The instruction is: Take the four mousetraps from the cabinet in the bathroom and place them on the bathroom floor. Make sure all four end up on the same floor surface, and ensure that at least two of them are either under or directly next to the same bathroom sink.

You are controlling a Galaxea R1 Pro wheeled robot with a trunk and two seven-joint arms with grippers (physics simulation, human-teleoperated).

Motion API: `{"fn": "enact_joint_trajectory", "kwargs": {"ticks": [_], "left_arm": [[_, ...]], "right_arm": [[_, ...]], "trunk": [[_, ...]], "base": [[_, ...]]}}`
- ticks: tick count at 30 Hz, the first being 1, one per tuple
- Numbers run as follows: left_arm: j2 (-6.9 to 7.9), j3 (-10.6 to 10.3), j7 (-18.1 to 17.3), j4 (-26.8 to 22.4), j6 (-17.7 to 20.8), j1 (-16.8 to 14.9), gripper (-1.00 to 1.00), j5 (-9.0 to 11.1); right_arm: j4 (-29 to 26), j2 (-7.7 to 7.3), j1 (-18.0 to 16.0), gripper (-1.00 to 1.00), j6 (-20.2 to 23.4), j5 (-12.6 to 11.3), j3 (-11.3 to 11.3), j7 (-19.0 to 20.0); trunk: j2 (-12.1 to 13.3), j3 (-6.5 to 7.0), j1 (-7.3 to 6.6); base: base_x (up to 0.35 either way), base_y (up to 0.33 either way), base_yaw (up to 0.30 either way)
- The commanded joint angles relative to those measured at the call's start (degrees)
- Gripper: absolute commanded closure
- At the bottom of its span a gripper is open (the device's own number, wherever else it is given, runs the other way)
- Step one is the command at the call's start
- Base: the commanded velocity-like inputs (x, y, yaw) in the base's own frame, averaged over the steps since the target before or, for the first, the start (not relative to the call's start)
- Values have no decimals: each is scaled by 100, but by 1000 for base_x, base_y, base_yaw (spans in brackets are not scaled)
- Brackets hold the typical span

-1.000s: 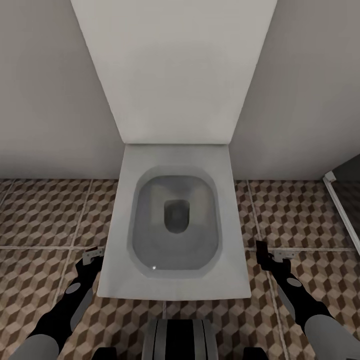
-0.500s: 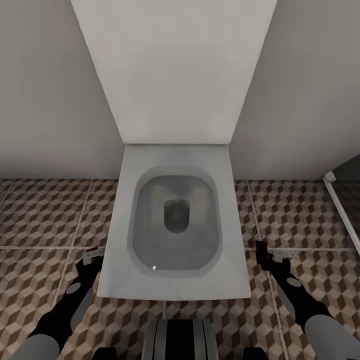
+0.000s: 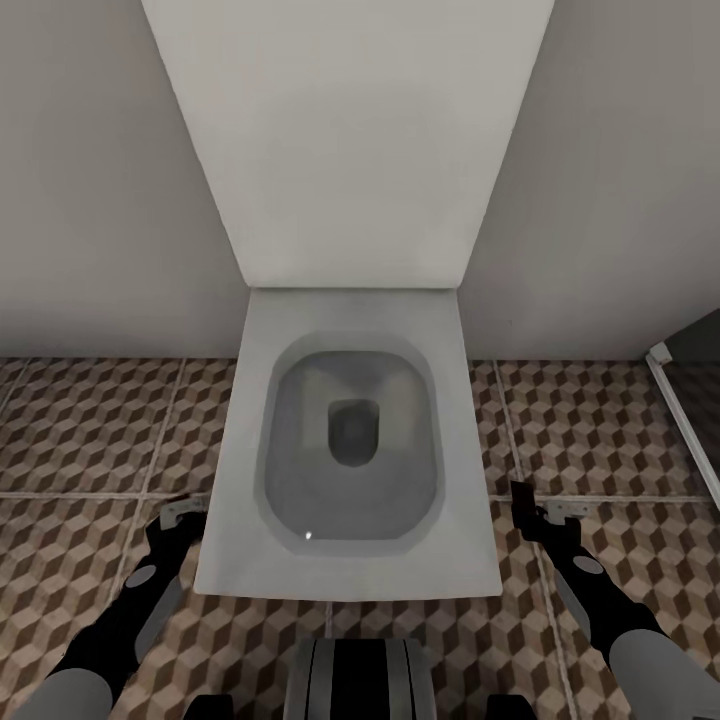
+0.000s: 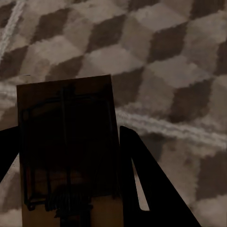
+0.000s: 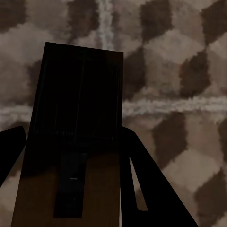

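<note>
The bathroom floor (image 3: 90, 420) of cube-patterned tiles surrounds a white toilet (image 3: 350, 450). Beside the bowl, the left hand (image 3: 182, 513) pinches a mousetrap (image 4: 68, 151) above the tiles, and the right hand (image 3: 535, 507) pinches another mousetrap (image 5: 75, 142).
</note>
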Motion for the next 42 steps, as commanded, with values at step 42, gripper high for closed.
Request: {"fn": "enact_joint_trajectory", "kwargs": {"ticks": [42], "left_arm": [[99, -23, 19, 19, -145, -4, 100, 36]], "right_arm": [[3, 1, -2, 100, -19, 8, -19, -345]], "trunk": [[-6, -91, 9]], "base": [[0, 0, 0]]}}
